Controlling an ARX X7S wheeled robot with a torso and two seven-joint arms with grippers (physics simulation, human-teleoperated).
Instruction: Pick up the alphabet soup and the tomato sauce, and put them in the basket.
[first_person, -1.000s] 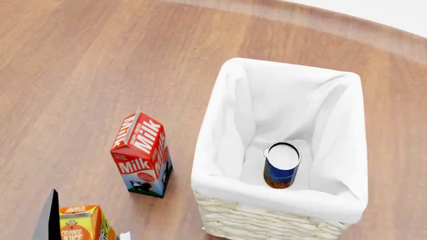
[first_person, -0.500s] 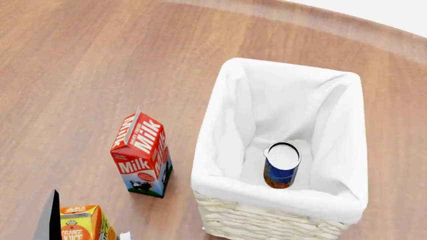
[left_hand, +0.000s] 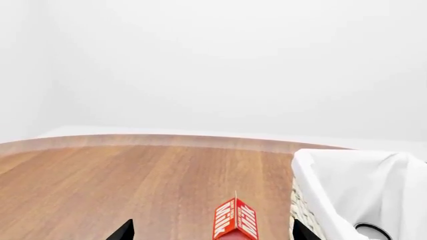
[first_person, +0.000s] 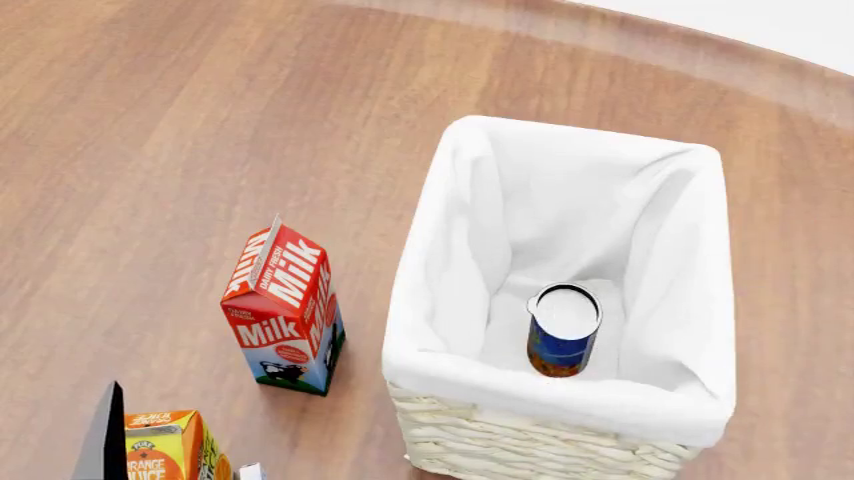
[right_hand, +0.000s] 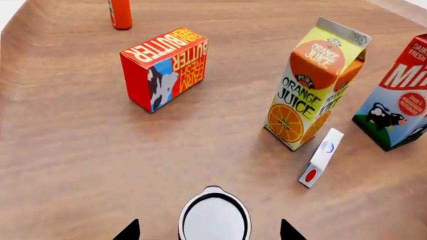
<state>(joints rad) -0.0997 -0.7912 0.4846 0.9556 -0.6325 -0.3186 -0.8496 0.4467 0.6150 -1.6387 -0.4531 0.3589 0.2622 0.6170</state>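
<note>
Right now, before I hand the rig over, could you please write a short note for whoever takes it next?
Left gripper: open, holding nothing.
Right gripper: open, one fingertip on either side of an upright can. Only the can's silver-white top shows, so it is presumably the tomato sauce.
Alphabet soup: upright inside the basket. That half is done.
Left to do: close on the can, confirm its label, lift it and put it in the basket.

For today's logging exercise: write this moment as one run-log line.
alphabet soup: upright in basket | right gripper: open over a can | left gripper: open
</note>
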